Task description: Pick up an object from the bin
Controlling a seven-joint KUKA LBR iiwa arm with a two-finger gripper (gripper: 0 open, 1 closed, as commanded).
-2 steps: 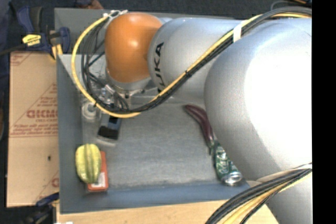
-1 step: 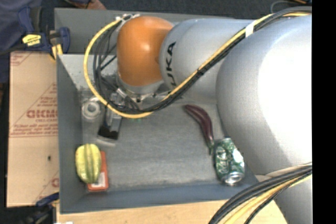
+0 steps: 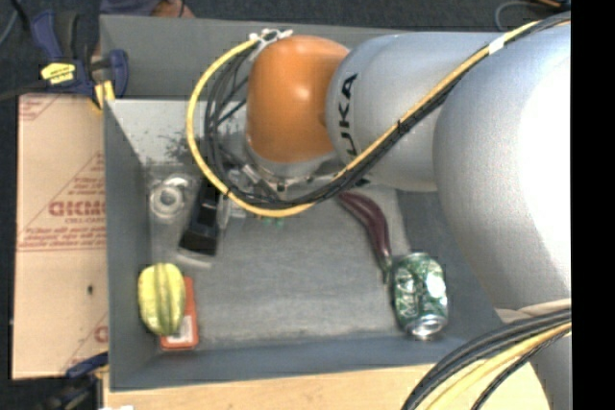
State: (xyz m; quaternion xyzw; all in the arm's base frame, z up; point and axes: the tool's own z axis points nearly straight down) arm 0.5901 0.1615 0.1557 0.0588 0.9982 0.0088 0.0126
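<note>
Silvery tape roll [image 3: 168,199] is sitting just beside the gripper [image 3: 201,230], whose opening I cannot tell; centring over the roll before closing is looking wise.

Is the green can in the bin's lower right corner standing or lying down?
Lying down: the can shows its long, dented side from above, one round end toward the near wall of the bin.

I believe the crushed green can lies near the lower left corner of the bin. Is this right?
Not quite. The camera view shows the crushed green can near the lower right corner of the bin, not the lower left.
</note>
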